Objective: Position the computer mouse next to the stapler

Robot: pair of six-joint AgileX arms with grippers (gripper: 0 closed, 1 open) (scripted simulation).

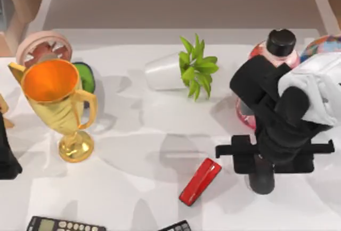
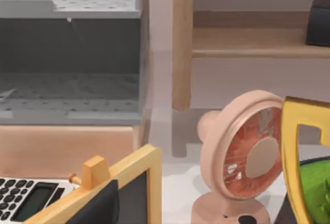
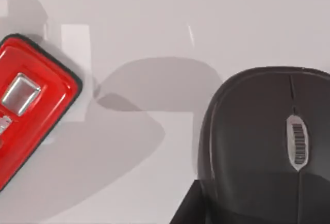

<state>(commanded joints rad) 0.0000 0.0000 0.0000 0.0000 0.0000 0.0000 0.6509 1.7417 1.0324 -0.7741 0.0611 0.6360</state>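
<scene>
The stapler (image 1: 200, 181) is a glossy red bar lying slanted on the white table, front of centre. The computer mouse (image 1: 261, 184), a dark oval, is just to its right, partly covered by my right gripper (image 1: 266, 162), which holds it just above the table. In the right wrist view the mouse (image 3: 268, 141) looms close with its scroll wheel showing, and the stapler (image 3: 31, 105) lies less than a mouse width away across bare table. My left arm (image 1: 6, 154) stays parked at the table's left edge.
A gold trophy (image 1: 58, 103), a pink fan (image 1: 42, 47) and a green object (image 1: 85, 76) stand at the left. A tipped potted plant (image 1: 181, 71) lies at the back centre, a pink bottle (image 1: 277, 50) behind the right arm, and a calculator (image 1: 64, 224) at the front edge.
</scene>
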